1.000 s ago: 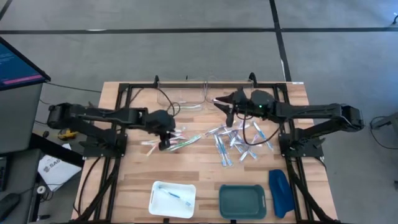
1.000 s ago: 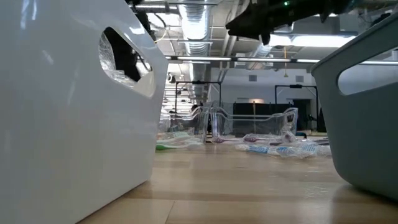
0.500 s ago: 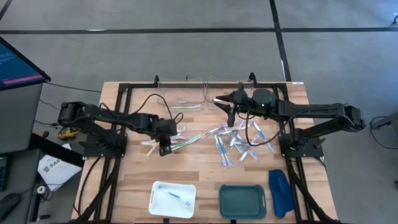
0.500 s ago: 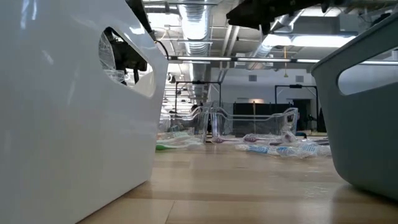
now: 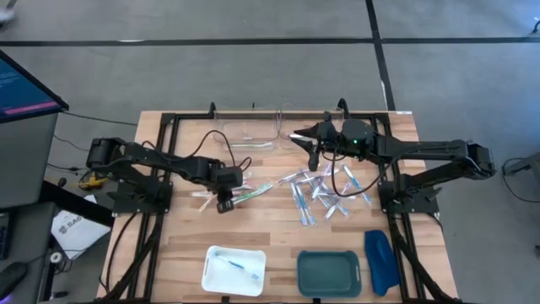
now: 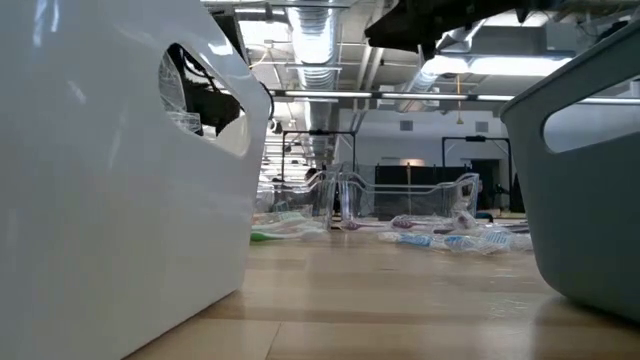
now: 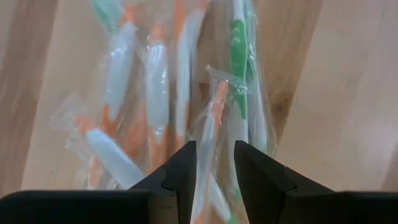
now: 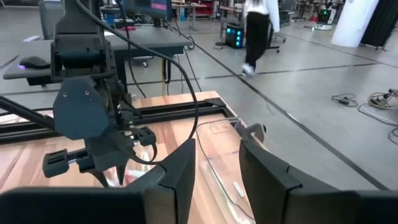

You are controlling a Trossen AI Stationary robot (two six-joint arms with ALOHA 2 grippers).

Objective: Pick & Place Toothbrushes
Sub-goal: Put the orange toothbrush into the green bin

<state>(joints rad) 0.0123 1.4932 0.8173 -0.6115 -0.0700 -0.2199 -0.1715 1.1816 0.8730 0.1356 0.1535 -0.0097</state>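
Toothbrushes (image 7: pixel 155 93) are thin sticks in clear wrap, orange, green and white. One pile lies under the left tool (image 7: pixel 211 165), whose fingers are slightly apart around one wrapped brush. Another bluish pile (image 5: pixel 325 190) lies mid-counter. One sits in the white tray (image 5: pixel 211 262). The right tool (image 8: pixel 214 162) hangs empty, fingers apart.

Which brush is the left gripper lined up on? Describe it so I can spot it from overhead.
On the wooden table, find the left pile of wrapped toothbrushes, the orange and green ones, not the blue pile on the right. The left gripper hovers over it, jaws apart. The brush between its fingers is the orange-and-white one, lying just beside a green-and-white brush there.
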